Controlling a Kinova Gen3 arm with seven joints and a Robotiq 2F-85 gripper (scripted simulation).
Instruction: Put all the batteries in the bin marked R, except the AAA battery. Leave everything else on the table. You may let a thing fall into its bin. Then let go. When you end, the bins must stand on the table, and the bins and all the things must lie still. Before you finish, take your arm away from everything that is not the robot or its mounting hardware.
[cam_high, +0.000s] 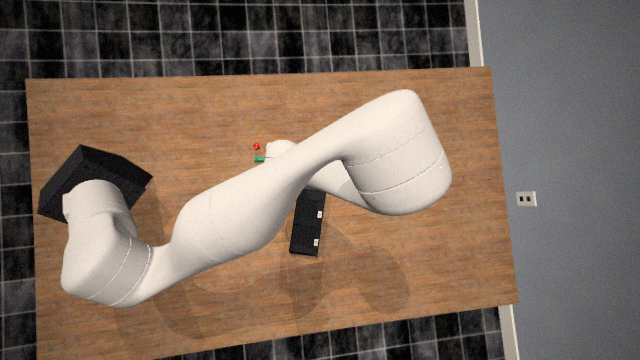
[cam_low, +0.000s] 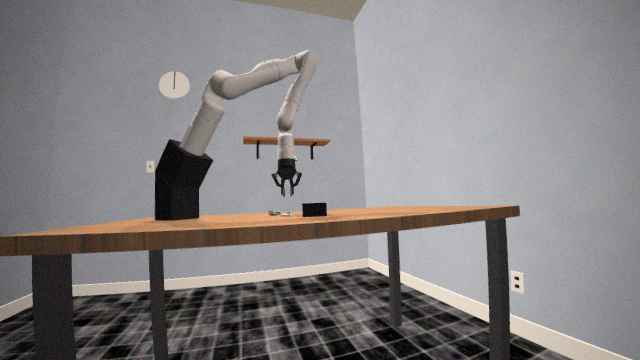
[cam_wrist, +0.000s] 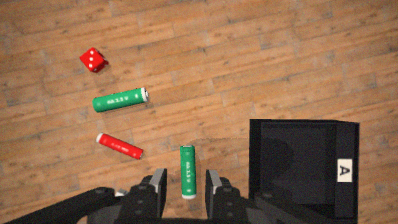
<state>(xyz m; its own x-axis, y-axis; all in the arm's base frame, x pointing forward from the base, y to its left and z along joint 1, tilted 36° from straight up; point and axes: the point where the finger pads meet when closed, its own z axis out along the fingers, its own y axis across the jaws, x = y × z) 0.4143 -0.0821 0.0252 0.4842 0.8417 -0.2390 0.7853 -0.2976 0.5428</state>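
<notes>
Gripper (cam_wrist: 186, 187) hangs above the table (cam_low: 350, 220), pointing straight down, fingers partly apart with nothing between them. Exterior view shows the fingertips well clear of the wood, so the green battery (cam_wrist: 187, 171) framed between the fingers in the wrist view lies on the table below, not held.

That battery lies along the gripper's axis, white end toward the camera, just left of the bins.

Other items in the wrist view:
- second green battery (cam_wrist: 120, 100), farther away and to the left, lying nearly crosswise
- red battery (cam_wrist: 119, 146), left of the near green one, tilted, slimmer-looking
- red die (cam_wrist: 93, 59), far left, beyond the second green battery

All lie apart from each other, none touching.

Bins (cam_high: 307, 222): black row on the table, right of the batteries. Wrist view shows only the end compartment, marked A (cam_wrist: 344, 170), and what shows of its inside holds nothing. The R bin is out of frame there. In the top view two white tags show on the row, letters too small to read, and the arm (cam_high: 240, 210) covers the row's far end and most of the items.

Arm base (cam_high: 92, 175) sits at the table's left end.
</notes>
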